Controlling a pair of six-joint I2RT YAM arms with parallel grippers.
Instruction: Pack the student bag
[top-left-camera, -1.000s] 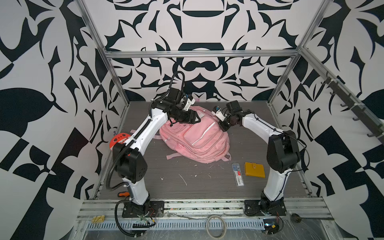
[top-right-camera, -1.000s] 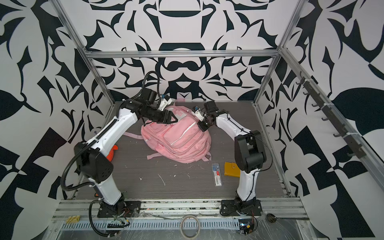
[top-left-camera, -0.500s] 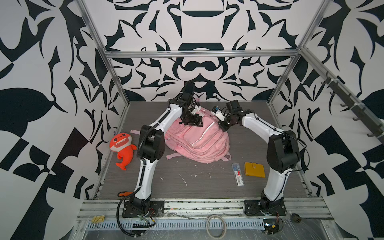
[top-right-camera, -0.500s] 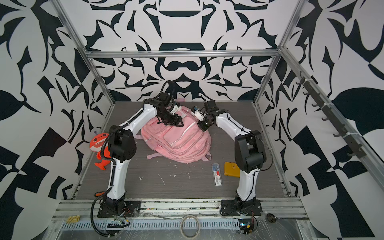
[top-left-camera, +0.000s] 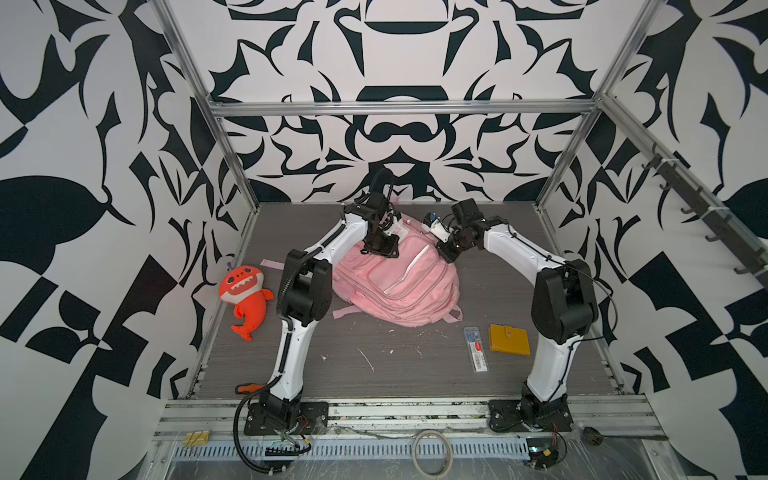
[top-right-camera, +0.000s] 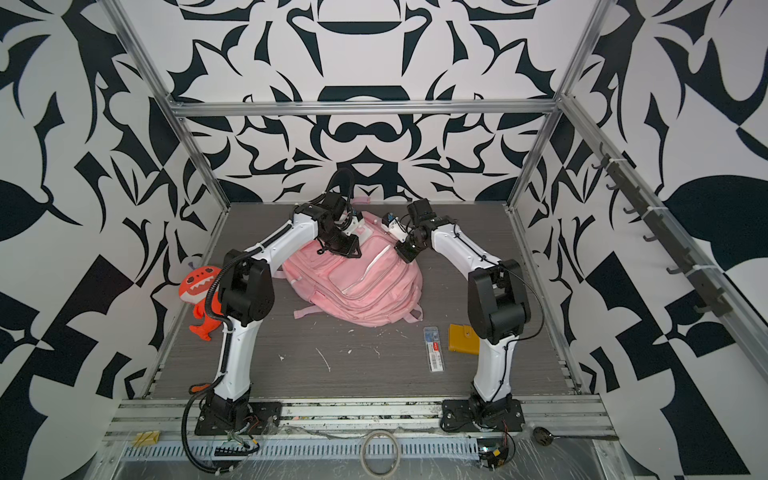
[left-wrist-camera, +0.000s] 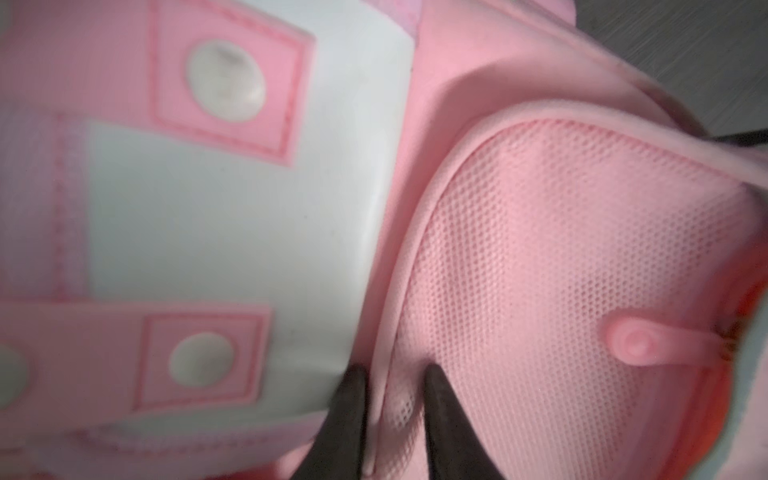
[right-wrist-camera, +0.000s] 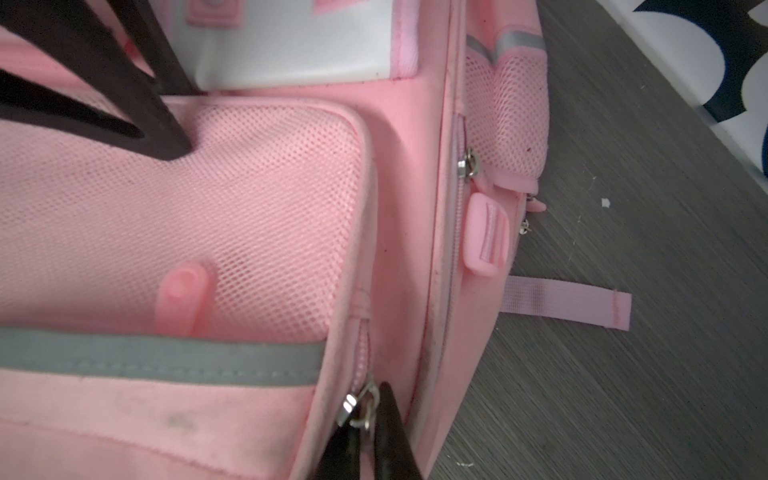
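Pink student bag (top-left-camera: 399, 286), white strips (top-left-camera: 417, 261); orange-red plush toy (top-left-camera: 245, 291); mustard wallet (top-left-camera: 509, 339); black-and-white patterned walls (top-left-camera: 83, 124); grey tabletop (top-left-camera: 374, 374).

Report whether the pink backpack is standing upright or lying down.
Lying down: in both top views the pink backpack rests flat on the table, front pockets facing up.

Both top views are looking steeply down from high at the front, taking in the whole table (top-left-camera: 415, 382) at a distance. Each wrist camera is pointing at the student bag (left-wrist-camera: 457, 104) from very close, both sharing its mesh pocket (right-wrist-camera: 249, 187); the left one is perhaps nearest, being partly blurred.
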